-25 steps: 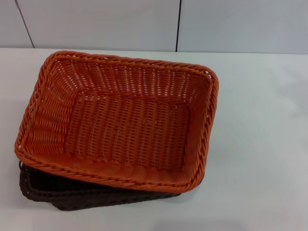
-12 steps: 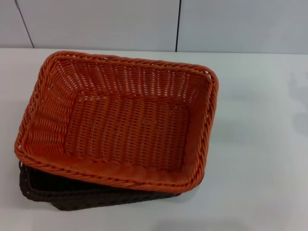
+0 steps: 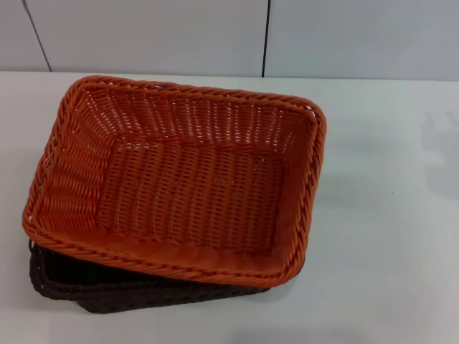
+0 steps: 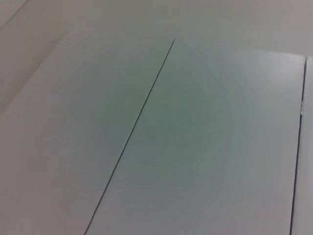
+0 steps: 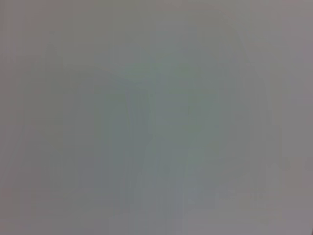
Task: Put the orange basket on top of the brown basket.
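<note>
In the head view the orange basket (image 3: 179, 179) rests on top of the brown basket (image 3: 93, 287), slightly skewed. Only the brown basket's near-left corner and near edge show from under the orange rim. The orange basket is empty. Neither gripper shows in any view. The left wrist view shows only pale panels with thin dark seams. The right wrist view shows only a blank pale surface.
The baskets sit on a white table (image 3: 387, 236). A pale wall (image 3: 143, 36) with dark vertical seams stands behind the table's far edge.
A faint shadow on the table at the far right has shifted a little. The baskets have not moved.
</note>
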{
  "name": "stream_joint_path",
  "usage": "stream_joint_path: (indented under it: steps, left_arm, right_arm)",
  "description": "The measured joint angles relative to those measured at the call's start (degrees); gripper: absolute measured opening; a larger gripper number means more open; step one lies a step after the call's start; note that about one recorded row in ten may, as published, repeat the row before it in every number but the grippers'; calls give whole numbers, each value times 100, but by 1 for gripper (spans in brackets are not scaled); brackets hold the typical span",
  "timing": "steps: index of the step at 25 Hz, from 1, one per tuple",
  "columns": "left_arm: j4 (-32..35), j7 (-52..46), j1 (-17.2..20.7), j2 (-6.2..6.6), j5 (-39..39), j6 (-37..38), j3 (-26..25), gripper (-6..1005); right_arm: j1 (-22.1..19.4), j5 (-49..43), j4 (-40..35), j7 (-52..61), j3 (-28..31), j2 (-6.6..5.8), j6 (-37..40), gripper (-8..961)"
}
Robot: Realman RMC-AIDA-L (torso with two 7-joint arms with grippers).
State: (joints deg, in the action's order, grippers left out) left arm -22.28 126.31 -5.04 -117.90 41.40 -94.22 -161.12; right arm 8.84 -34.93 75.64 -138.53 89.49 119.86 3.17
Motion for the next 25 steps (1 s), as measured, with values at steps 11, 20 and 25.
stream_joint_path:
  steps: [11, 20, 25]
  left_arm:
    - [19, 69, -99, 26, 0, 383, 5, 653]
    - [-31, 54, -135, 27, 0, 393, -37, 653]
    - [-46, 43, -149, 31, -1, 417, -40, 653]
  right_arm:
    - [-198, 2283, -1537, -1528, 133, 3, -2954, 378]
    - [61, 3507, -3081, -2819, 80, 0, -4900, 378]
    - [89, 3372, -3334, -2767, 218, -7, -5146, 378]
